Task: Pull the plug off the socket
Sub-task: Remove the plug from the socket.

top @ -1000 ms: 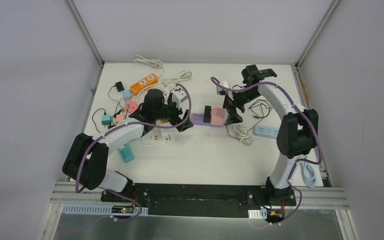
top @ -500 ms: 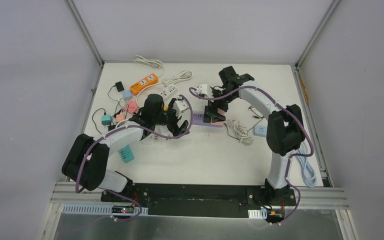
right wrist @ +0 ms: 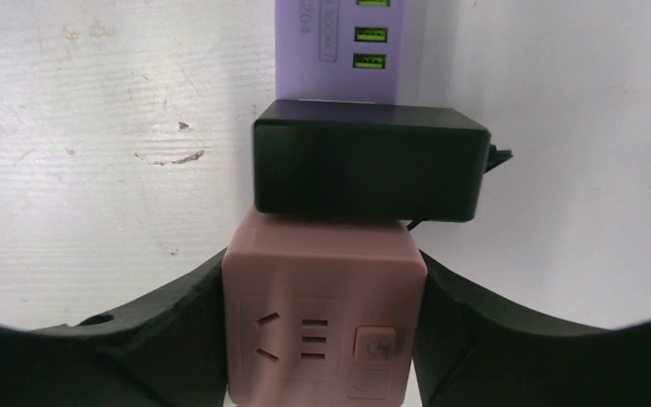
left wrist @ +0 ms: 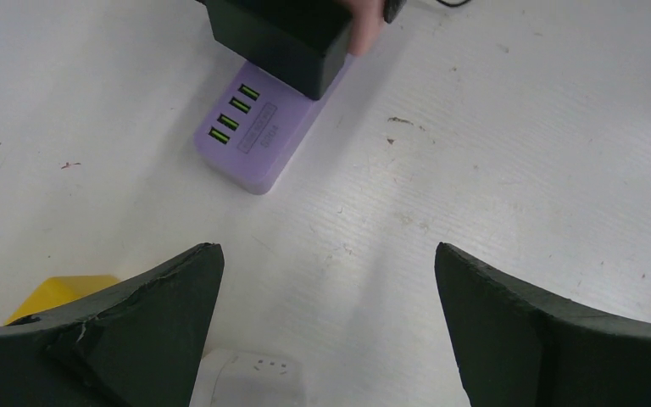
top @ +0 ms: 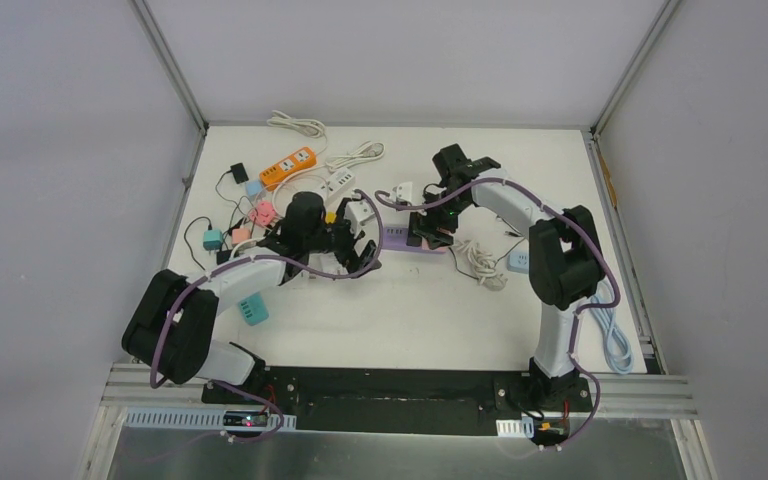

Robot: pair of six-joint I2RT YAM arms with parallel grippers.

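Closest in, the right gripper [right wrist: 324, 259] has the pink plug [right wrist: 322, 339] between its fingers [right wrist: 178, 314]; they lie against both flanks of the cube with no gap showing, so I judge it clamped on the plug; a second ago this hand stood off to the side of the strip with the plug clear of it, and it has since swung over and settled on it, which means the reach is done and only the pull is left; just past the fingertips a black adapter [right wrist: 364, 170] sits hard against the plug's far face, and beyond that the purple power strip [right wrist: 339, 42] runs away from the hand, green ports up; the plug looks seated in the strip, not yet lifted; the left gripper [left wrist: 326, 254] is spread wide and holds nothing, with bare table [left wrist: 517, 170] between its fingers; the strip's free end lies ahead of it and a little to its left, apart from both fingers; it has stayed near that end without taking hold, so the strip looks unbraced and may rise with the plug
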